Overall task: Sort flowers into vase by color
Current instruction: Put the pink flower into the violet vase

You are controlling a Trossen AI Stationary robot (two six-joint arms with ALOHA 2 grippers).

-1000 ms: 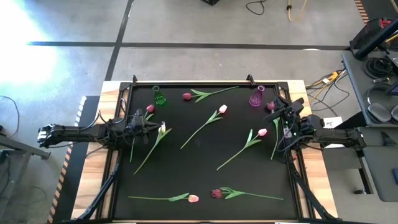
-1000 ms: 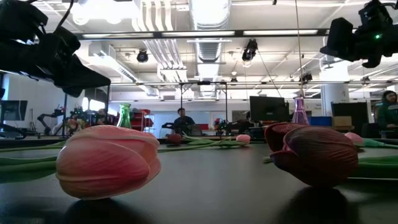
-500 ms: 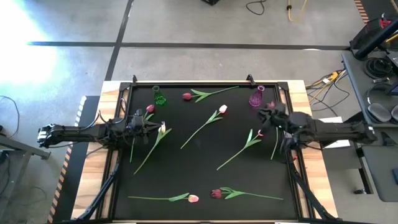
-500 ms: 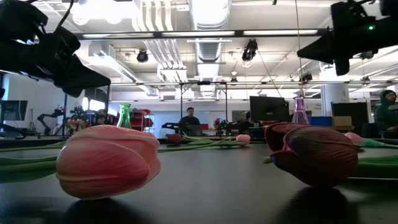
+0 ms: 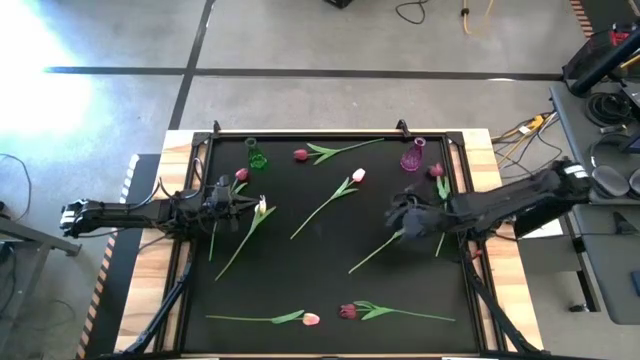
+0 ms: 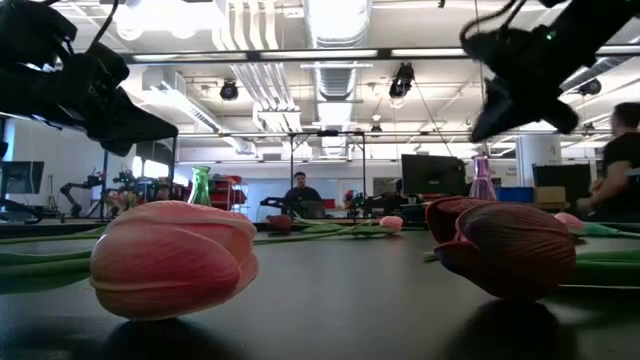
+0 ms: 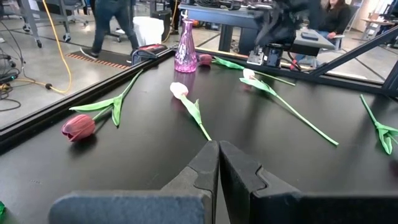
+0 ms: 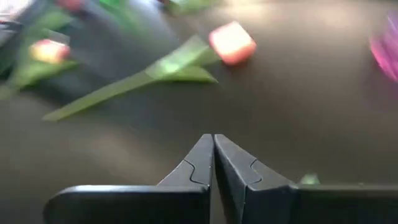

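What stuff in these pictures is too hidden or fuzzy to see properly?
- Right wrist view: the pink tulip is blurred.
- High view: the right end effector covers another pink tulip's head.
- Low view: the green vase and purple vase are small and far off; whether they hold anything is unclear.

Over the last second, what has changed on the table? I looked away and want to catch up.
The right gripper has swung from the table's right edge inward over the black mat, above a pale pink tulip's stem, fingers shut and empty. The left gripper stayed shut by the left edge. The tulips, green glass vase and purple glass vase have not moved.
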